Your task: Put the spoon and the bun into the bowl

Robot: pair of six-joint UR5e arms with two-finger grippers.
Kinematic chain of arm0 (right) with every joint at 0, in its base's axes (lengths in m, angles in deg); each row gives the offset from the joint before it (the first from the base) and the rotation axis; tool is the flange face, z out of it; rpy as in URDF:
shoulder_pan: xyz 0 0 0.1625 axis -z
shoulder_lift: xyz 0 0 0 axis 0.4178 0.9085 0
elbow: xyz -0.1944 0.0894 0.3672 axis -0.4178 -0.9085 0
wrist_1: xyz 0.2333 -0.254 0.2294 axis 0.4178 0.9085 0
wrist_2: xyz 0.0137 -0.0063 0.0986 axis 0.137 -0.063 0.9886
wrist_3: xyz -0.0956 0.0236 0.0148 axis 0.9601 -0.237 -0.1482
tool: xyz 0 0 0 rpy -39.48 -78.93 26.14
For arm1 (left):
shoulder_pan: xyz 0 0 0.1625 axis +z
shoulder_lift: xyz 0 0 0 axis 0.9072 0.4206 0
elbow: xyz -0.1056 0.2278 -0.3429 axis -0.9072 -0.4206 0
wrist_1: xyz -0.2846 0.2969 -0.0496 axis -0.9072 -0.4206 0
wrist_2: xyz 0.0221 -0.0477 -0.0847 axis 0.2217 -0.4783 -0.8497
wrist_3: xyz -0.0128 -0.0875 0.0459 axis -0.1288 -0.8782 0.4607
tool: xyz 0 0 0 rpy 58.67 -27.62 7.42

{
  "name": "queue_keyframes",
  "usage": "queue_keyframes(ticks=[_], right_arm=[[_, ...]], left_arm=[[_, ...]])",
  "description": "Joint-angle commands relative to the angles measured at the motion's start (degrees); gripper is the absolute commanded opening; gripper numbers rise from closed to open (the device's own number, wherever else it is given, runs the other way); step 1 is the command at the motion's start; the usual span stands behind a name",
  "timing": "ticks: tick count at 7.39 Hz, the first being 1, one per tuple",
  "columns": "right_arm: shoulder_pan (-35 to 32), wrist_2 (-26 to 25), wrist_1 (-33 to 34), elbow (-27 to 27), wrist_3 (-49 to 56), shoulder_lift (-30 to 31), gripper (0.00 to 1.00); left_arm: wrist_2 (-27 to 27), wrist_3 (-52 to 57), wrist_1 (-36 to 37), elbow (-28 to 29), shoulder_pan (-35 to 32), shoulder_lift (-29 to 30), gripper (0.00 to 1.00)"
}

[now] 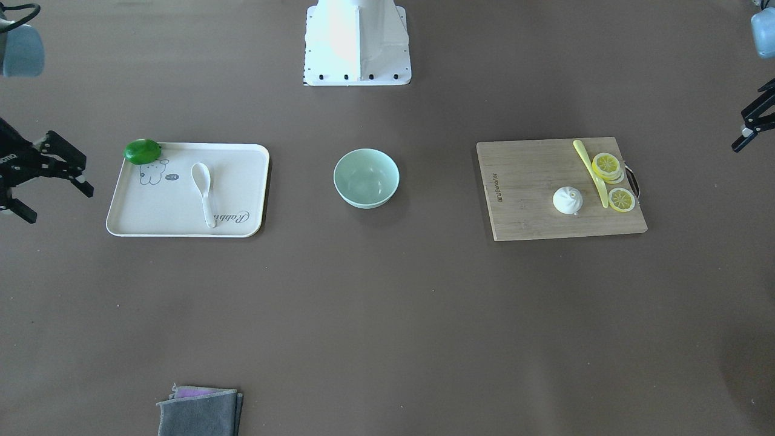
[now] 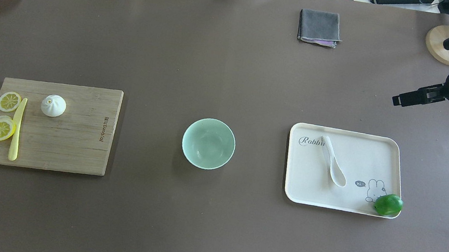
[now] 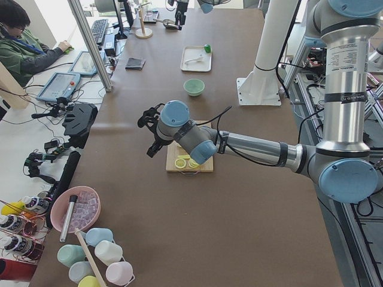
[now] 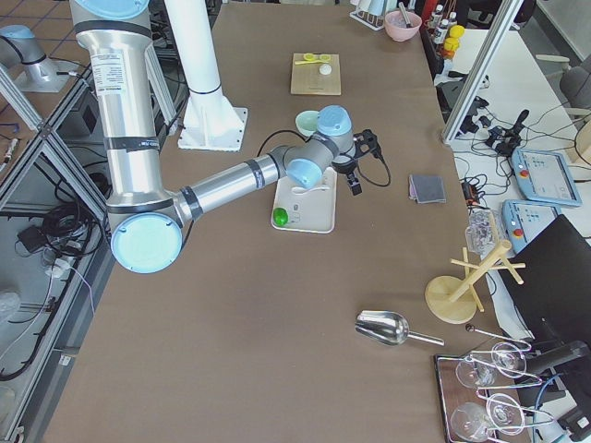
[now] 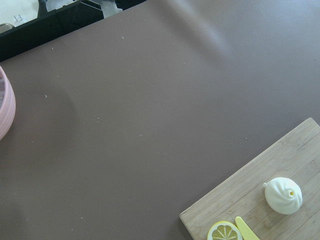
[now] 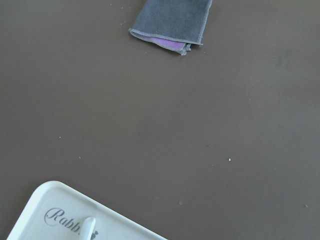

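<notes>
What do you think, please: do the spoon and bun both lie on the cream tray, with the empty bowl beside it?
Not quite: only the spoon lies on the cream tray; the bun sits on the cutting board, as the overhead exterior view shows. The empty bowl is beside the tray.

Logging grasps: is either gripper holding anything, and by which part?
Nothing is held. The spoon lies on the tray, the bun on the cutting board; left gripper and right gripper are empty.
</notes>
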Motion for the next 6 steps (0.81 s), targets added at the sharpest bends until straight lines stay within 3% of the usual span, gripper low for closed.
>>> queue_keyframes(ticks=[1,3,6], right_arm=[[9.62,-8.81,-0.05,0.02,-2.27,0.95,0.99],[19.81,-19.95,-0.14,0.02,-7.19,0.78,0.99],[26.60,-25.97,-0.22,-0.59,-13.14,1.22,0.93]], left_arm=[[0.02,-2.02,-1.75,0.10,0.78,0.07,0.98],[0.02,-2.02,-1.75,0.18,0.78,0.07,0.98],[0.02,-2.02,-1.92,0.18,0.95,-0.10,0.98]])
